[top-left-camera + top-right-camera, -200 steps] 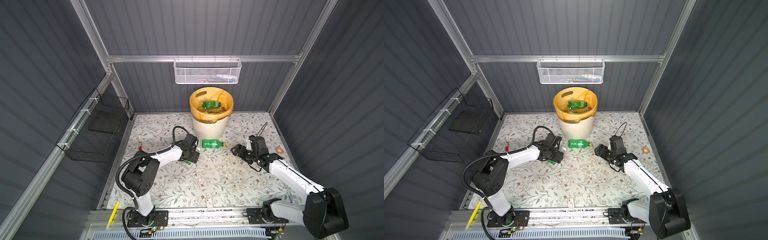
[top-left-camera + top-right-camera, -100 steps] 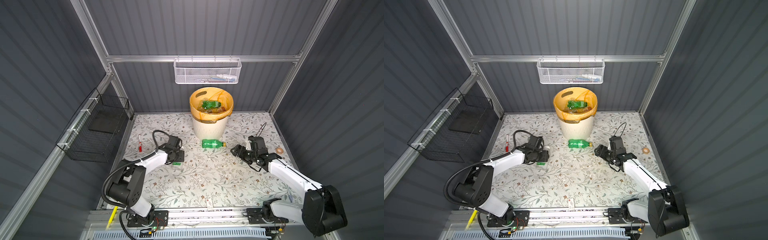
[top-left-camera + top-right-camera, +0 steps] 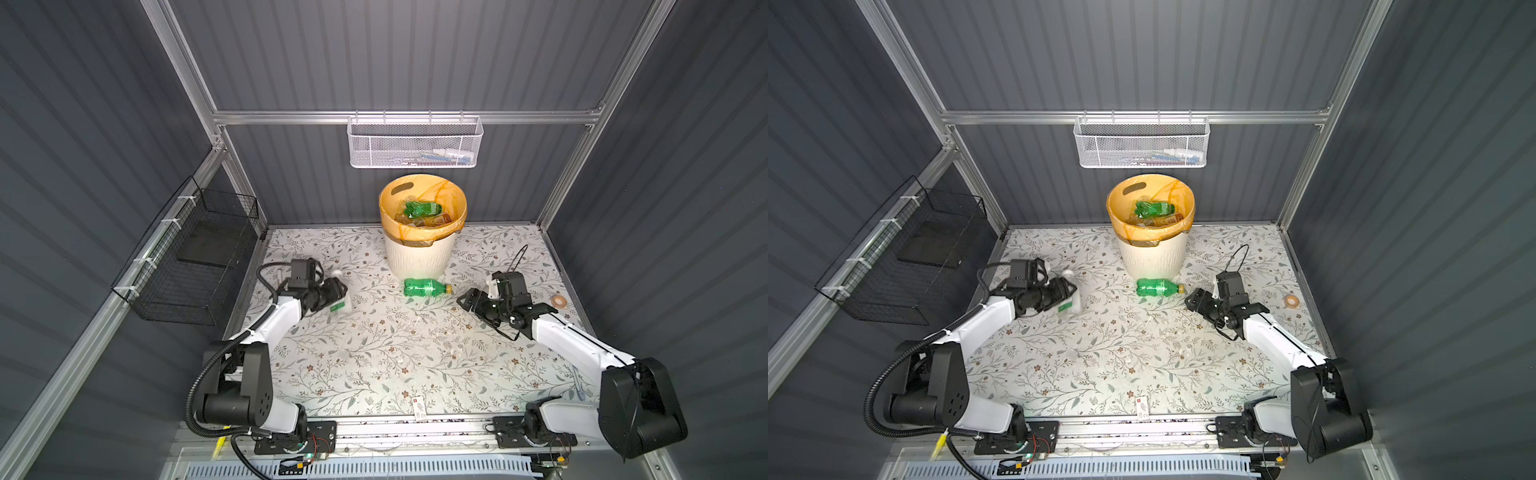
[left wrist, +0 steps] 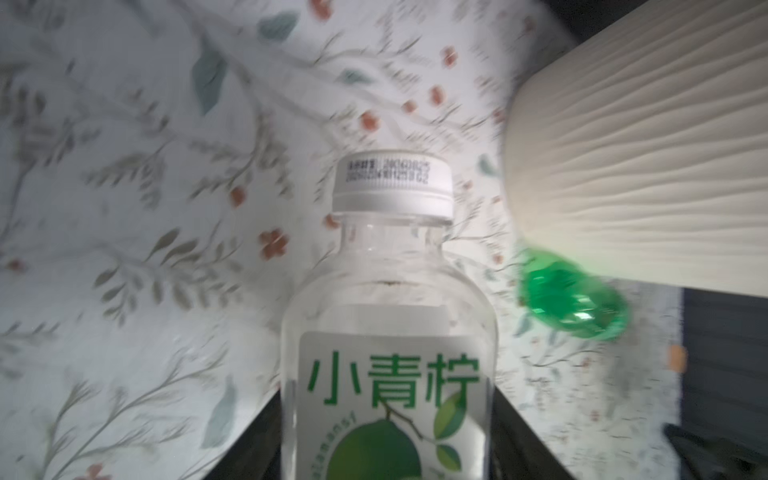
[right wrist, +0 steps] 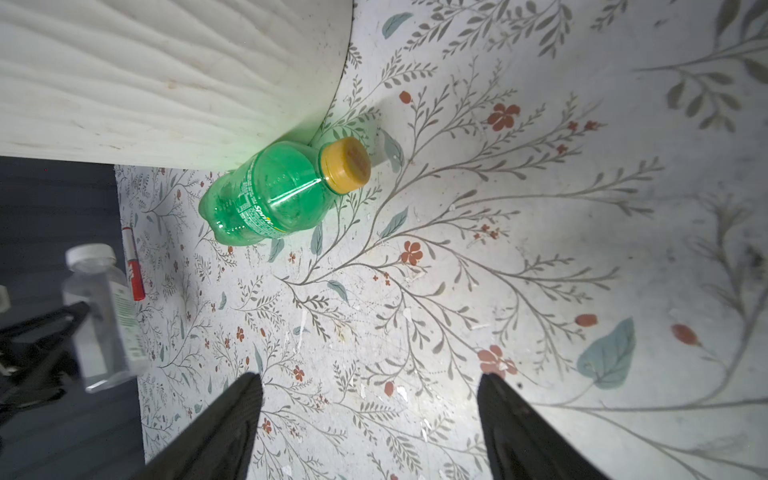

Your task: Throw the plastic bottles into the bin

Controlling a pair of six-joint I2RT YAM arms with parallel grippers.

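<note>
Pulled back leftward from the foot of the round cream ribbed bin with orange liner, with the left gripper clamped on a clear white-capped plastic bottle with green-printed label. Meanwhile holding the right gripper spread wide and empty toward the green yellow-capped plastic bottle lying against the bin's base. Mid-carry, apparently; next, raise up to the black wire basket on the left wall.

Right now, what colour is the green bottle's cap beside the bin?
The cap is yellow-orange; right wrist view.
</note>
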